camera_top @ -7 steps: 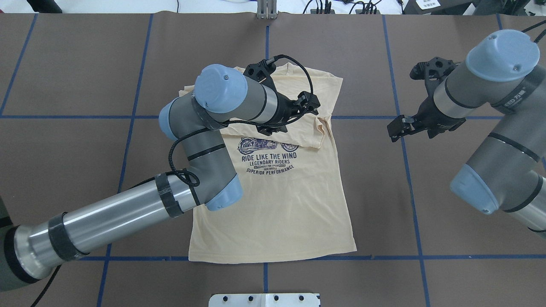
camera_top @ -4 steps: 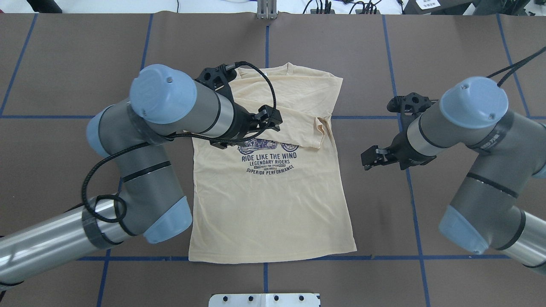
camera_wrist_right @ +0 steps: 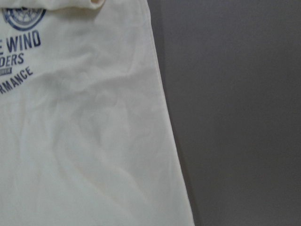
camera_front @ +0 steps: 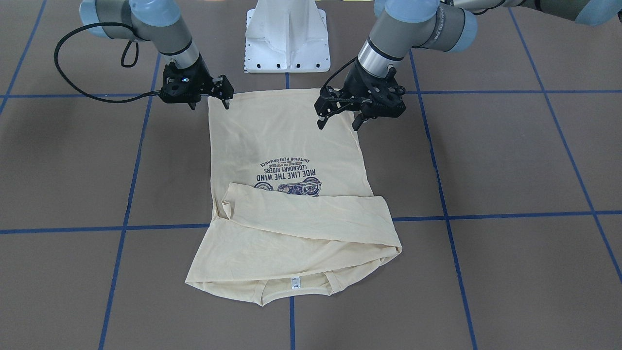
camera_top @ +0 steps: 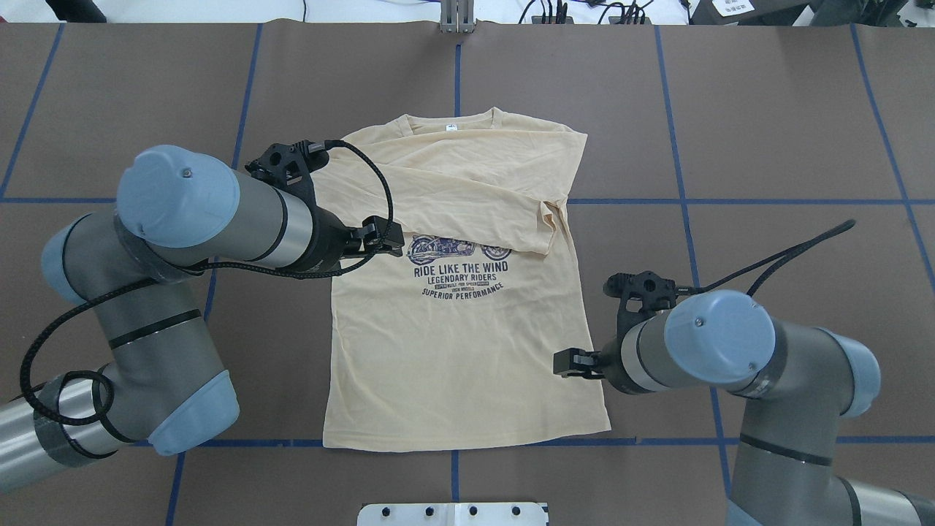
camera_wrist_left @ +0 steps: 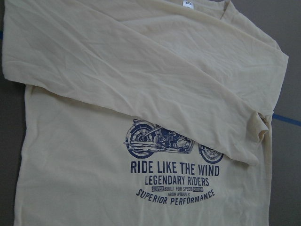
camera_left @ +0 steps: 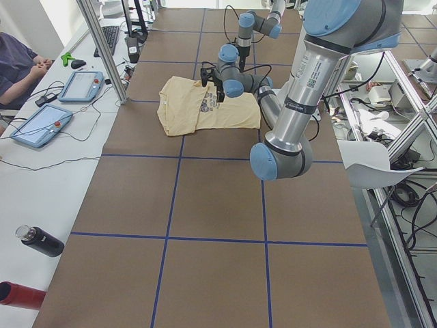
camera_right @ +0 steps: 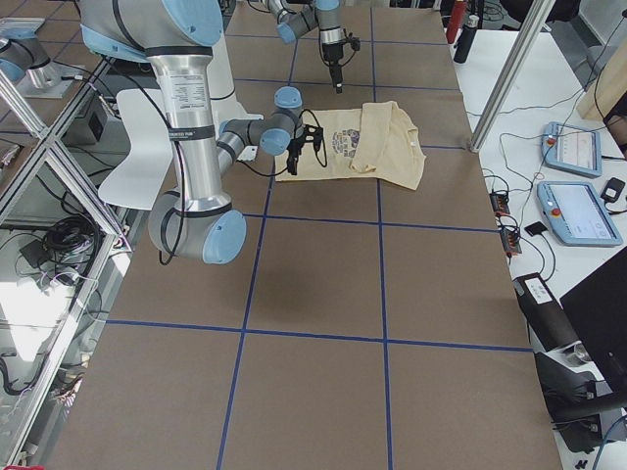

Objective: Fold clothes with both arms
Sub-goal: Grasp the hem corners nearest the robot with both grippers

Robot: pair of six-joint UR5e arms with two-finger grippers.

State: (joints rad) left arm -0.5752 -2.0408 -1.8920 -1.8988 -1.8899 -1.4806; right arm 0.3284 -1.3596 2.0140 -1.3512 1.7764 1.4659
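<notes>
The pale cream-yellow shirt (camera_top: 460, 351) lies flat on the brown table, print up, neck label at the far edge, hem toward the robot base. Its sleeves are folded across the chest above the navy motorcycle print (camera_wrist_left: 169, 141). My left gripper (camera_top: 387, 241) hovers open and empty over the shirt's left side beside the print; in the front view (camera_front: 338, 121) its fingers are spread. My right gripper (camera_top: 566, 363) is open and empty at the shirt's right edge near the hem, also seen in the front view (camera_front: 210, 99). The right wrist view shows that shirt edge (camera_wrist_right: 160, 108).
The white base pedestal (camera_front: 286, 39) stands just behind the hem. Blue tape lines (camera_top: 687, 201) cross the brown table. A side bench on the left holds tablets (camera_left: 82, 85) and a black bottle (camera_left: 39, 240); a seated person (camera_left: 17, 61) is there.
Both arms have swung back toward the robot. The left gripper has moved from the collar area to beside the print; the right gripper from off the shirt's right to its lower right edge. The shirt has not moved.
</notes>
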